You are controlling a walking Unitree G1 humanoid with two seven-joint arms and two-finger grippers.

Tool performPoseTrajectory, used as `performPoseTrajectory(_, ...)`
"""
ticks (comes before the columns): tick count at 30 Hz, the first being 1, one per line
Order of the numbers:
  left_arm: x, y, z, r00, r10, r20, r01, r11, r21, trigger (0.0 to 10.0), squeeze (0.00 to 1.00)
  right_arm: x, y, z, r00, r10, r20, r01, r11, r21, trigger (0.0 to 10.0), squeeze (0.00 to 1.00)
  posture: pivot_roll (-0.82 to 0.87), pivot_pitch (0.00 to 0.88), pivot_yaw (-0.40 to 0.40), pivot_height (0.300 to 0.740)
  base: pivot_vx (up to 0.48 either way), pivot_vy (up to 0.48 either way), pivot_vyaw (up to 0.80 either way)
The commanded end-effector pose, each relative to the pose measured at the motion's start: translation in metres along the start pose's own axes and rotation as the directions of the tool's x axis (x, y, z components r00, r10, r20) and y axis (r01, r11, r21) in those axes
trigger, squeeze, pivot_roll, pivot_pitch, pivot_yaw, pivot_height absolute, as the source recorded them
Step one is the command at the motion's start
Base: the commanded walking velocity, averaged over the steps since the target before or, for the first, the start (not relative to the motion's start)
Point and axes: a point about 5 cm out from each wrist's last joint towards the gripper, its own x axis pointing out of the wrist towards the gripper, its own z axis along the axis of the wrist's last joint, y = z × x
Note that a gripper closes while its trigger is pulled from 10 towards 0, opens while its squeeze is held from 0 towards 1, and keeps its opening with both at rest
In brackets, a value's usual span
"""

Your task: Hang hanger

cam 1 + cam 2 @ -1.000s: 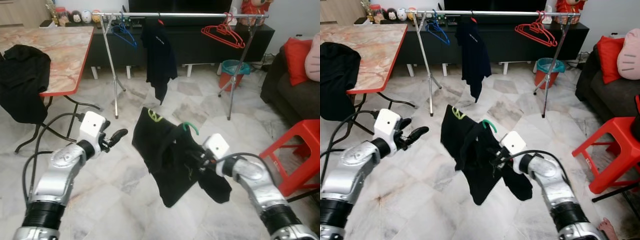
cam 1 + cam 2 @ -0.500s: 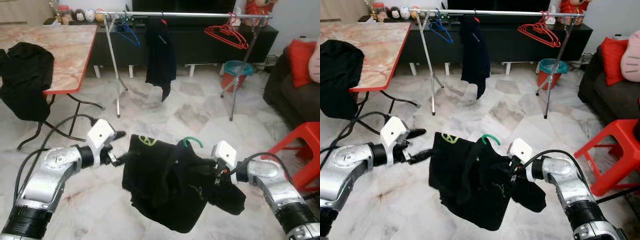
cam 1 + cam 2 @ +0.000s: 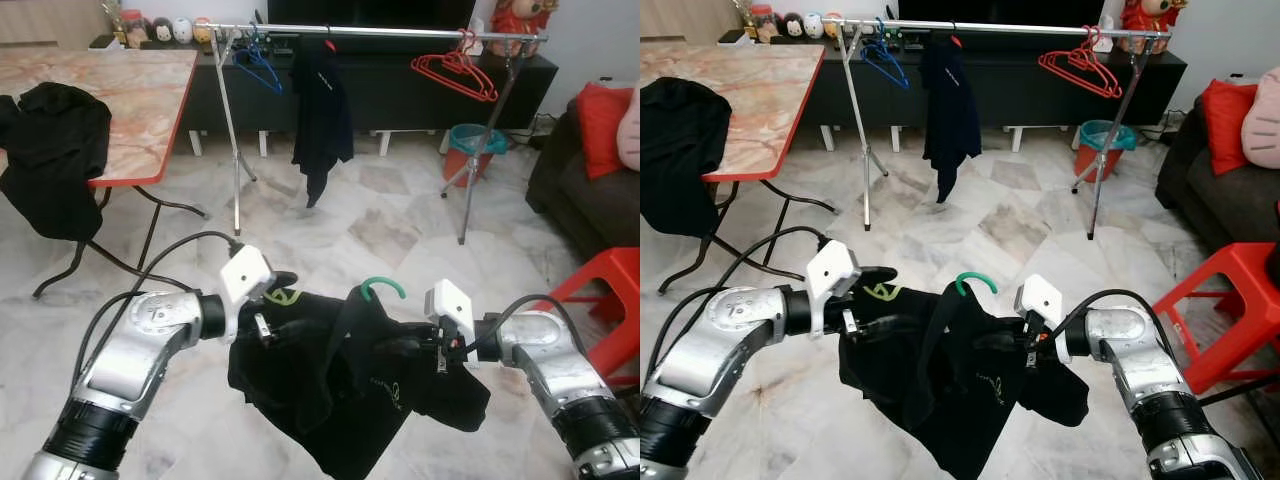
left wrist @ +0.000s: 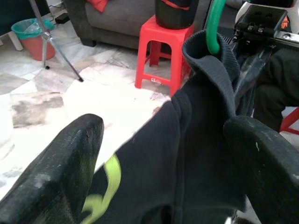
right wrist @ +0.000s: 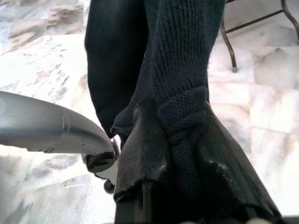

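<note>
Black garment (image 3: 330, 390) on green hanger (image 3: 383, 288), right gripper (image 3: 405, 345) clamped on it, left gripper (image 3: 268, 300) now spread wide at its shoulder

Matt knitted black garment (image 3: 340, 390), glossy green hanger hook (image 3: 382, 288), seemingly plastic, polished marble floor (image 3: 400, 215)

No text, brand or number can be read here. The black garment (image 3: 330, 390) carries a yellow-green printed emblem (image 3: 283, 297) near its top edge, a sign with no letters that can be made out. Small pale lettering lower on its front (image 3: 385, 391) is too small to read. The white label on the red stool (image 4: 156, 80) is blurred.
</note>
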Motion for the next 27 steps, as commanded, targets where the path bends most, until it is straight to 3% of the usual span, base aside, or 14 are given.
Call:
performPoseTrajectory(1, 0.003, 0.001, 0.002, 1.000, -0.006, -0.011, 0.006, 1.000, 0.023, 10.0, 0.00, 0.002, 0.000, 0.014, 0.999, 0.023, 0.043, -0.021, 0.999, -0.045, 0.0, 0.00, 0.03, 0.000, -0.050, 0.740, 0.000, 0.000, 0.00)
performPoseTrajectory(16, 0.013, -0.014, 0.002, 0.987, -0.159, -0.029, 0.159, 0.987, 0.023, 9.8, 0.00, 0.010, 0.014, 0.022, 0.985, 0.168, 0.033, -0.165, 0.983, -0.074, 0.0, 0.00, 0.02, 0.000, -0.052, 0.740, 0.000, 0.000, 0.00)
performPoseTrajectory(17, 0.013, -0.014, 0.002, 0.987, -0.161, -0.030, 0.162, 0.987, 0.022, 7.4, 0.00, 0.010, 0.014, 0.023, 0.985, 0.168, 0.033, -0.165, 0.983, -0.074, 0.0, 0.00, 0.02, 0.000, -0.051, 0.740, 0.000, 0.000, 0.00)
performPoseTrajectory(18, 0.013, -0.014, 0.002, 0.985, -0.168, -0.032, 0.169, 0.986, 0.016, 3.2, 0.00, 0.010, 0.014, 0.023, 0.985, 0.169, 0.032, -0.166, 0.983, -0.076, 0.0, 0.00, 0.02, 0.000, -0.052, 0.740, 0.000, 0.000, 0.00)
performPoseTrajectory(19, 0.013, -0.014, 0.002, 0.985, -0.168, -0.032, 0.169, 0.986, 0.016, 3.2, 0.00, 0.010, 0.014, 0.023, 0.985, 0.169, 0.032, -0.166, 0.983, -0.076, 0.0, 0.00, 0.02, 0.000, -0.052, 0.740, 0.000, 0.000, 0.00)
performPoseTrajectory(20, 0.013, -0.016, 0.000, 0.981, -0.190, -0.036, 0.190, 0.982, 0.009, 0.0, 0.00, 0.010, 0.014, 0.023, 0.985, 0.167, 0.030, -0.165, 0.983, -0.077, 0.0, 0.00, 0.02, 0.000, -0.052, 0.740, 0.000, 0.000, 0.00)
performPoseTrajectory(27, 0.011, -0.022, -0.006, 0.968, -0.240, -0.072, 0.239, 0.971, -0.013, 0.0, 0.00, 0.011, 0.014, 0.027, 0.986, 0.162, 0.034, -0.159, 0.984, -0.084, 0.0, 0.00, 0.02, 0.000, -0.051, 0.740, 0.000, 0.000, 0.00)
